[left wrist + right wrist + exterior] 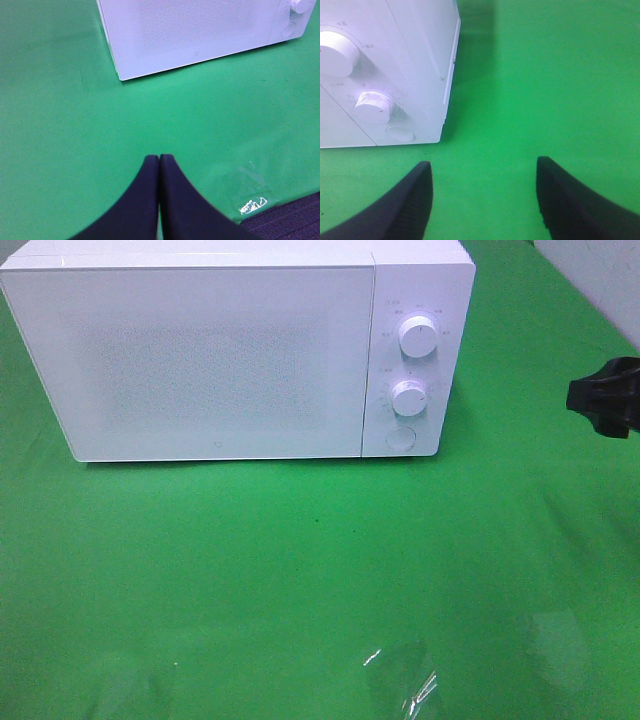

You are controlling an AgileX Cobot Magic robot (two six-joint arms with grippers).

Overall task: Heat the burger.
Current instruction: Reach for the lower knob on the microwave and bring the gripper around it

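Note:
The burger is out of view in every frame. A white microwave [215, 350] stands at the back of the green cloth with its door closed; it also shows in the left wrist view [200, 30] and the right wrist view [385, 75]. My left gripper [159, 159] is shut with nothing between its fingers, high over the cloth in front of the microwave's door. My right gripper [482, 170] is open and empty, to the right of the microwave's control panel. In the high view only its dark tip [605, 395] shows at the right edge.
The panel carries an upper knob [417, 337], a lower knob [409, 398] and a round button [401, 438]. A patch of clear plastic [400, 675] lies on the cloth near the front edge. Dark carpet [290, 220] shows beyond the table's edge.

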